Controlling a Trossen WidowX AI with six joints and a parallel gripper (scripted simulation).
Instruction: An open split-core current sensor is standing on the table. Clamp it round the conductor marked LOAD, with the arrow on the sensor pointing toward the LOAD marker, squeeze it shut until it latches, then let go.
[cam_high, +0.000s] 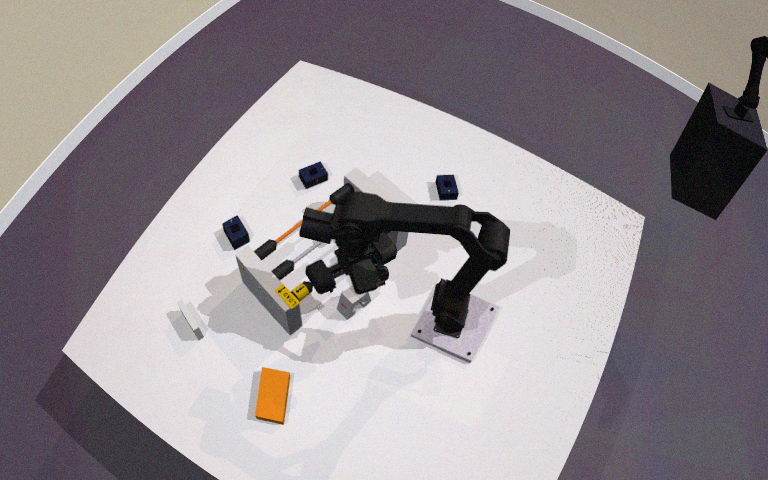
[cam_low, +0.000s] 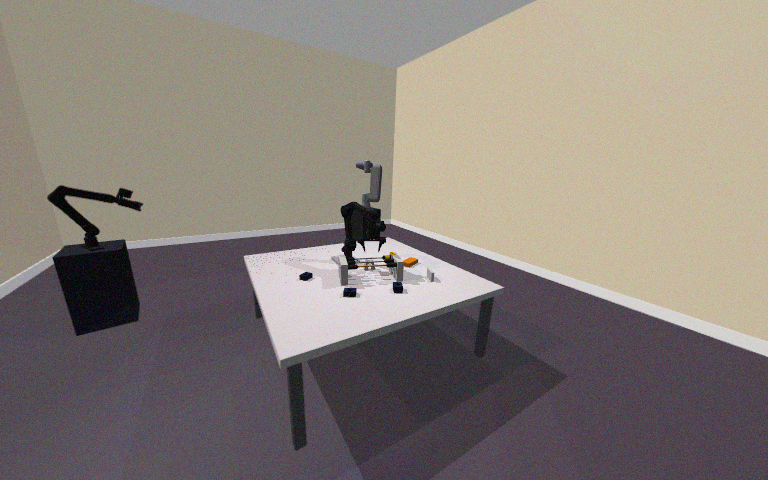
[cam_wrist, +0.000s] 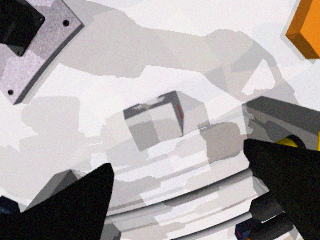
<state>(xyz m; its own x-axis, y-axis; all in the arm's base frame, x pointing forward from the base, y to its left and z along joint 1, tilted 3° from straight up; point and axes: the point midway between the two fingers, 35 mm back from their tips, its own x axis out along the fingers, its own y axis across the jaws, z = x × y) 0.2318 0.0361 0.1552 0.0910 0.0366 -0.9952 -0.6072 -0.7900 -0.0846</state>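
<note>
The grey split-core sensor (cam_high: 345, 307) (cam_wrist: 178, 119) stands on the table near the conductor rack, a small red mark on its side; it looks open. The yellow LOAD marker (cam_high: 287, 296) sits on the rack's end wall, beside a yellow sleeve (cam_high: 301, 291). The LOAD conductor (cam_wrist: 200, 192) runs from there, mostly hidden under the gripper in the top view. My gripper (cam_low: 372, 249) (cam_wrist: 179, 159) is open and empty, pointing down above the rack and sensor. In the wrist view the sensor shows between and beyond the fingertips.
The rack has two grey end walls (cam_high: 266, 294) (cam_low: 343, 271), an orange conductor (cam_high: 288, 230) and a middle grey conductor (cam_high: 310, 249). Three dark blue blocks (cam_high: 313, 174) (cam_high: 446, 186) (cam_high: 235, 232) lie around it. An orange block (cam_high: 272, 395) and a small white upright plate (cam_high: 190, 320) stand beyond the LOAD end.
</note>
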